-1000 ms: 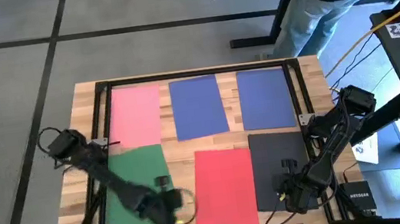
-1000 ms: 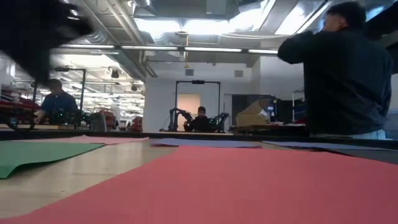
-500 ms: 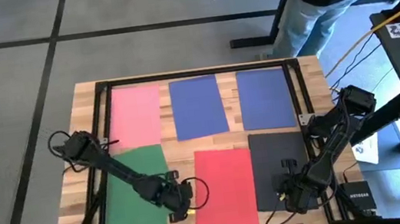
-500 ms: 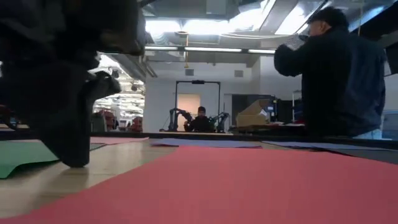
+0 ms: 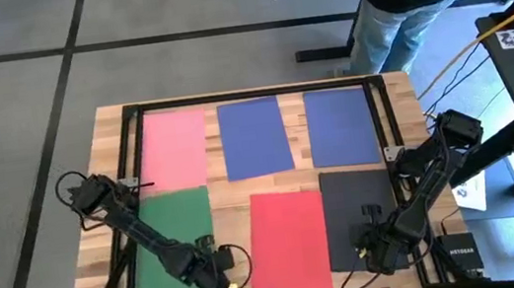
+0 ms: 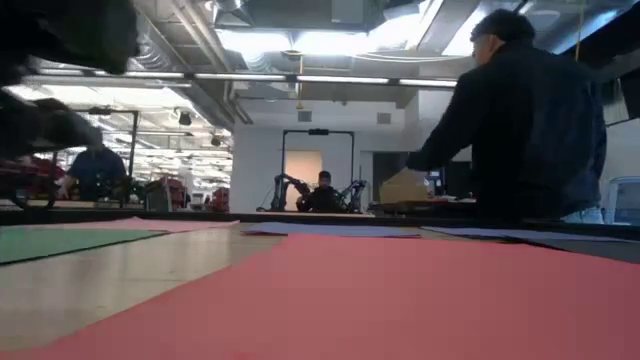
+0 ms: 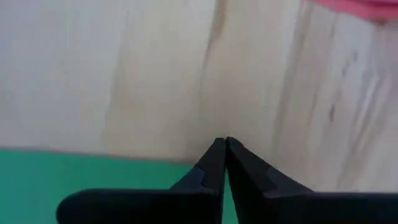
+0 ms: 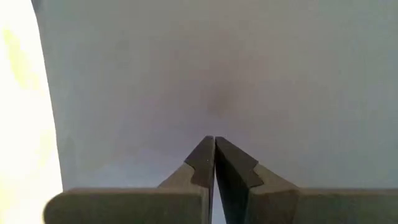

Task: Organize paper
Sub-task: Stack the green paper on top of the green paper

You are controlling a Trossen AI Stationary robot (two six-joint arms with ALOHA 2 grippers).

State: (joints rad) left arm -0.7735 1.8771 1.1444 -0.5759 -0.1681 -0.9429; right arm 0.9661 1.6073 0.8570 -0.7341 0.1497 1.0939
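Six sheets flat on the wooden tabletop point(image 5: 105, 199), all placed here relative to the red sheet point(image 5: 288, 241) at front centre. Green sheet point(image 5: 173, 243) just left of red, a strip of bare wood between them; black sheet point(image 5: 358, 218) just right of red, their edges meeting. Behind red, in the far row: pink sheet point(image 5: 174, 147) to the back-left, one blue sheet point(image 5: 254, 136) straight behind, a second blue sheet point(image 5: 341, 125) to the back-right; none touching red. Left pincer point(image 5: 221, 280) low over the wood gap beside red's left edge, at the green sheet's near right corner; in the left wrist view the fingers point(image 7: 208, 168) pressed together tip to tip, nothing between them, green paper point(image 7: 74, 180) on one side and a sliver of red point(image 7: 360, 7) at the far corner. Right pincer point(image 5: 375, 248) over the near end of the black sheet, right of red; fingers point(image 8: 202, 163) likewise closed on nothing, dark grey paper point(image 8: 236, 68) filling the right wrist view. From the low view, red sheet point(image 6: 380, 300) spreading across the foreground, green point(image 6: 60, 243) off to its left. A person point(image 6: 530, 130) in a dark top standing beyond the tabletop's far right side.
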